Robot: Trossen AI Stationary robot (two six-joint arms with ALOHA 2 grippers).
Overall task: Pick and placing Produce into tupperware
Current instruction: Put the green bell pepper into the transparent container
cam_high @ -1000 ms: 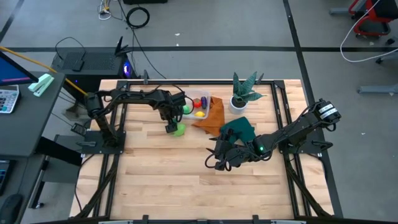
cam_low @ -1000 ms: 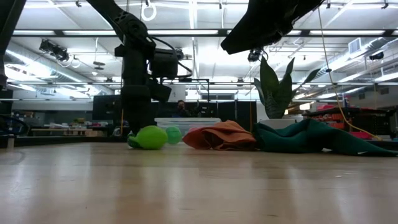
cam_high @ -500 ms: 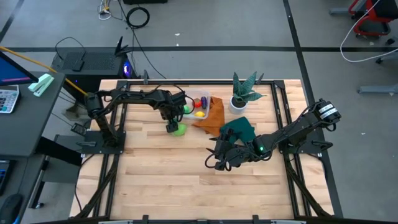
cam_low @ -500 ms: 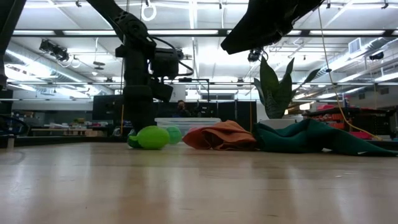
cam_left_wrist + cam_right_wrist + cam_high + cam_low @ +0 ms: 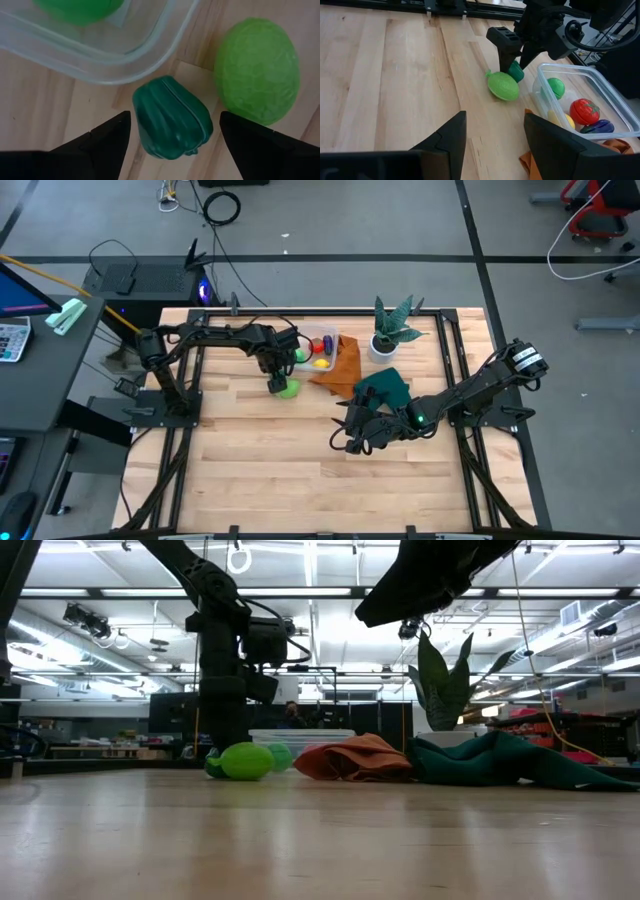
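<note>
My left gripper (image 5: 172, 130) points down, open, beside the tupperware (image 5: 318, 348). Its fingers stand on either side of a dark green ribbed produce piece (image 5: 172, 120) that lies on the table, with a narrow gap at each side. A light green round piece (image 5: 257, 70) lies on the wood right next to it. The clear tupperware (image 5: 580, 100) holds a green ball (image 5: 555, 87), a red piece (image 5: 584, 111), a yellow one (image 5: 560, 120) and a dark purple one (image 5: 597, 127). My right gripper (image 5: 345, 435) hangs open above the table, right of centre, with nothing between its fingers.
An orange cloth (image 5: 338, 368) lies against the tupperware's right side, and a dark green cloth (image 5: 385, 388) lies beyond it. A potted plant (image 5: 390, 330) stands at the far right. Bare wood stretches across the table's near half.
</note>
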